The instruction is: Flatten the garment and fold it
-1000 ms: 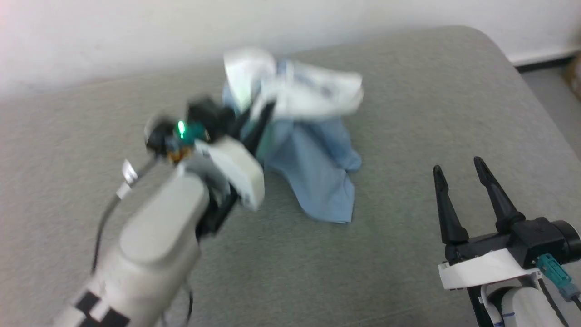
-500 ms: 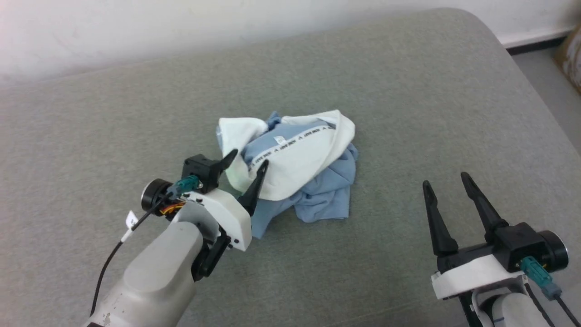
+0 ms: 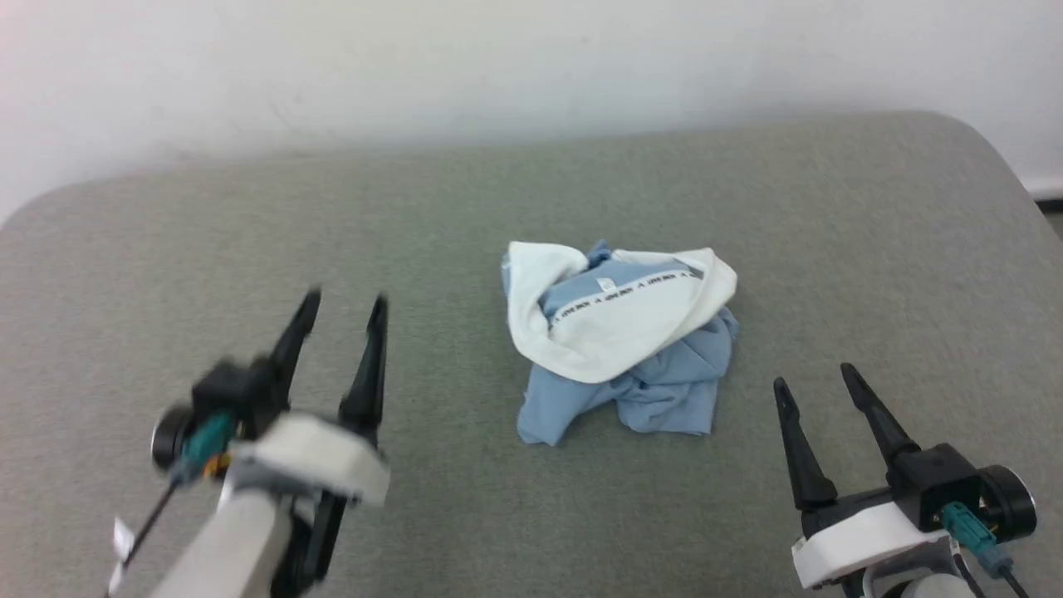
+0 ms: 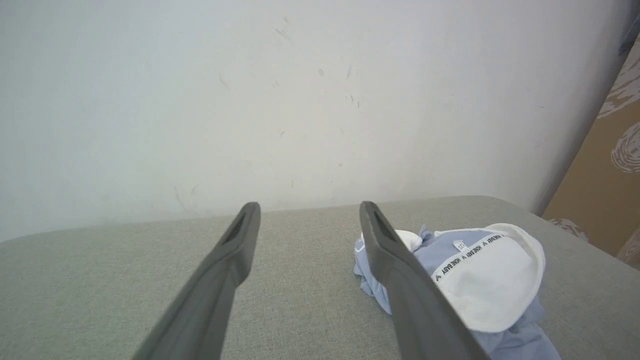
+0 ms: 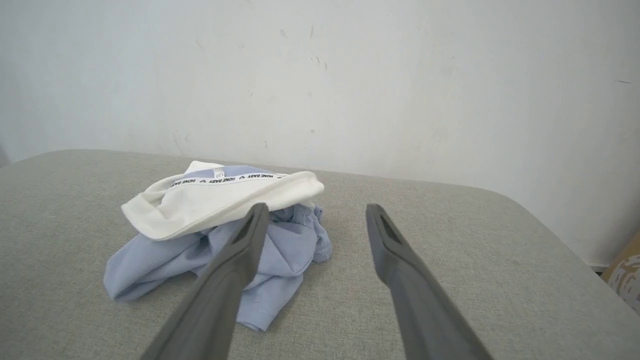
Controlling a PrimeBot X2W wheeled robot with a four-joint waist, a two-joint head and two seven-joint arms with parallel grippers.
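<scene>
The garment [image 3: 623, 349] lies crumpled in a small heap near the middle of the grey padded table [image 3: 465, 216], its white collar and black-lettered neck tape on top, light blue cloth spilling out below. It appears at the right in the left wrist view [image 4: 475, 280] and at the left in the right wrist view [image 5: 215, 225]. My left gripper [image 3: 342, 301] hovers open, well to the left of the heap, nothing between its fingers. At the lower right my right gripper [image 3: 818, 375] is open too, close to the heap's right side, not touching it.
A white wall [image 3: 498, 66] runs behind the table's far edge. The table's rounded corners show at the far left and far right. A brown cardboard surface [image 4: 600, 190] stands past the table's right end.
My left gripper has let go of the garment, which dropped into a heap, and has drawn back to the left. The head camera has also shifted. The right gripper stayed open.
</scene>
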